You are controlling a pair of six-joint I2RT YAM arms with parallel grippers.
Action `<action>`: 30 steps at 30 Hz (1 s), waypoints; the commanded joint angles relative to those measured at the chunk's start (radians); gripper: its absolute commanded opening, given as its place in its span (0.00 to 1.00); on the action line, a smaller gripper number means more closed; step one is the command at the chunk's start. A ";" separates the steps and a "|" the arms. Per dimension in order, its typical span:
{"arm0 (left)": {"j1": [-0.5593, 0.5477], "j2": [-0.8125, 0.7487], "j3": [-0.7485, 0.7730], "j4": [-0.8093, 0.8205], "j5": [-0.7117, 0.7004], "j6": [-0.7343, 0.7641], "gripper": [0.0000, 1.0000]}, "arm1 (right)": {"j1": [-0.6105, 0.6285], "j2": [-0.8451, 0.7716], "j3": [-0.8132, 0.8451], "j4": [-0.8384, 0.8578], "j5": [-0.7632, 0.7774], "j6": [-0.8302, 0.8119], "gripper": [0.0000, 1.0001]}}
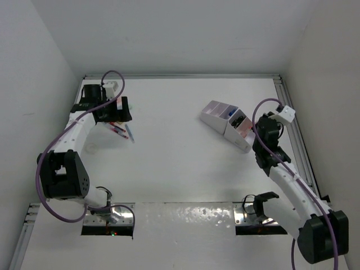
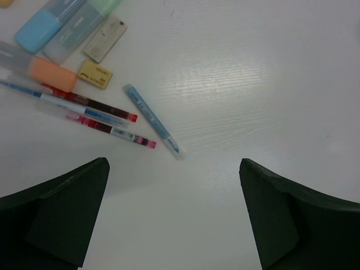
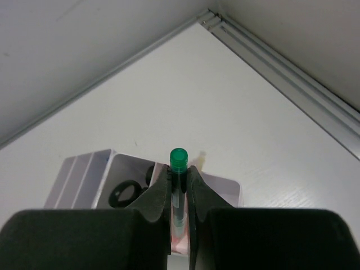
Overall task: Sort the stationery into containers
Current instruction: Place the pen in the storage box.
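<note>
The stationery lies at the far left of the table [image 1: 169,163]. In the left wrist view I see a blue highlighter [image 2: 35,29], an orange highlighter [image 2: 52,74], a red pen [image 2: 95,105], a pink pen [image 2: 112,129] and a blue pen [image 2: 153,120]. My left gripper [image 2: 173,180] hangs open just short of them, with bare table between its fingers. My right gripper [image 3: 179,175] is shut on a green-capped pen [image 3: 179,159], held at the pink compartment of the white and lilac organiser [image 3: 84,169]. Black scissor handles [image 3: 125,193] show in the compartment beside it.
A yellow eraser [image 2: 95,74] and a beige one [image 2: 105,38] lie among the highlighters. The organiser [image 1: 212,119] stands at the far right, near the metal rail [image 1: 292,121] along the table's right edge. White walls close in the back and both sides.
</note>
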 commanded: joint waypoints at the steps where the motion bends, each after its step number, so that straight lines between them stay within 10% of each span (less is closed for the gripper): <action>1: 0.030 -0.009 -0.005 0.029 -0.014 -0.041 0.99 | -0.023 0.035 -0.005 0.039 -0.029 0.074 0.00; 14: 0.113 0.077 0.015 -0.017 -0.055 -0.173 0.99 | -0.058 0.208 -0.064 0.217 -0.115 0.152 0.00; 19: 0.141 0.103 -0.005 -0.001 -0.092 -0.248 0.99 | -0.063 0.241 -0.027 0.168 -0.143 0.149 0.56; 30: 0.147 0.244 0.044 0.034 -0.232 -0.321 0.75 | 0.055 0.161 0.116 -0.018 -0.033 -0.032 0.56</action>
